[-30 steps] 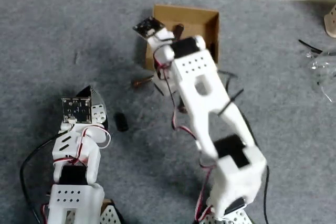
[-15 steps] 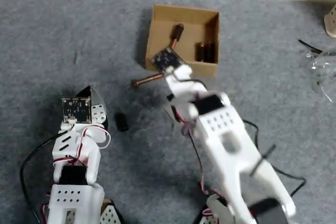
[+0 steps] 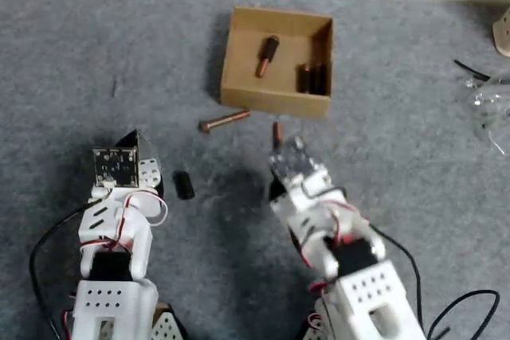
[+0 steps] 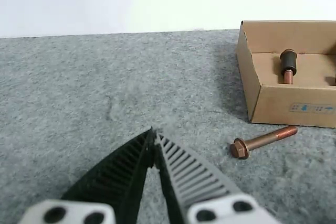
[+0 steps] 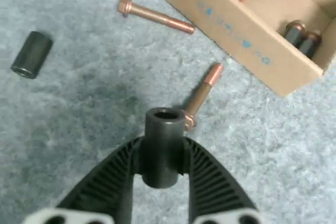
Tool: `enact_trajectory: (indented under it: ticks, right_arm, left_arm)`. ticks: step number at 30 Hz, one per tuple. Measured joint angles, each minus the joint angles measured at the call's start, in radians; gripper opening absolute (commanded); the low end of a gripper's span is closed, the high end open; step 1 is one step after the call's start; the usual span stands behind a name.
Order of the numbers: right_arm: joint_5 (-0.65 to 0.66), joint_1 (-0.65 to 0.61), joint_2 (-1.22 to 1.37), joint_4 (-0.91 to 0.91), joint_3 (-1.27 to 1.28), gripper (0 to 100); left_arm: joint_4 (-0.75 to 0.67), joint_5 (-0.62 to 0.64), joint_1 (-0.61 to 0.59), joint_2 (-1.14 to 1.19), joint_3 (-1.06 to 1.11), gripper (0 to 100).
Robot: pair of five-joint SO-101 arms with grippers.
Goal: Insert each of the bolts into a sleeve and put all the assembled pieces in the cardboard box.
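Having drawn back from the cardboard box (image 3: 275, 103), the right fingers (image 5: 206, 182) now clench a sleeve (image 5: 161, 139) beside a loose bolt (image 5: 202, 94) on the tabletop (image 3: 414, 189), seemingly ready for another insertion, while the left fingers (image 4: 185, 167) stay closed and empty.

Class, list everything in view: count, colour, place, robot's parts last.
cardboard box: one, brown, far side of carpet
assembled pieces: three, black on copper, inside the box
loose bolts: two, copper, on carpet before the box
loose sleeve: one, black, on carpet near left arm
held sleeve: one, black, in right claw
clear plastic item: one, carpet's right edge
carpet: one, grey, underneath everything
left claw: one, dark, shut, empty
right claw: one, dark, shut on held sleeve
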Motion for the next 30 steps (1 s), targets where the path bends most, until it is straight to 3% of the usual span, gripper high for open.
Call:
enact_trajectory:
  ticks: [9,15,18,20,25,30]
  right_arm:
    - [-0.029,0.189,-0.506,0.069,0.242,0.5]
    - [-0.100,0.229,-0.525,0.140,0.264,0.5]
    - [-0.104,0.230,-0.542,0.140,0.273,0.5]
    - [-0.106,0.233,-0.543,0.129,0.276,0.5]
    - [-0.106,0.235,-0.543,0.091,0.278,0.5]
    - [-0.106,0.235,-0.545,0.086,0.278,0.5]
  left_arm:
    - [0.000,0.000,0.011,0.000,0.000,1]
    - [0.000,0.000,0.011,0.000,0.000,1]
    - [0.000,-0.063,0.018,0.000,-0.015,1]
    - [0.018,-0.100,0.031,0.000,-0.087,1]
    - [0.247,-0.189,0.080,0.038,-0.368,1]
    - [0.361,-0.342,0.222,0.301,-0.635,1]
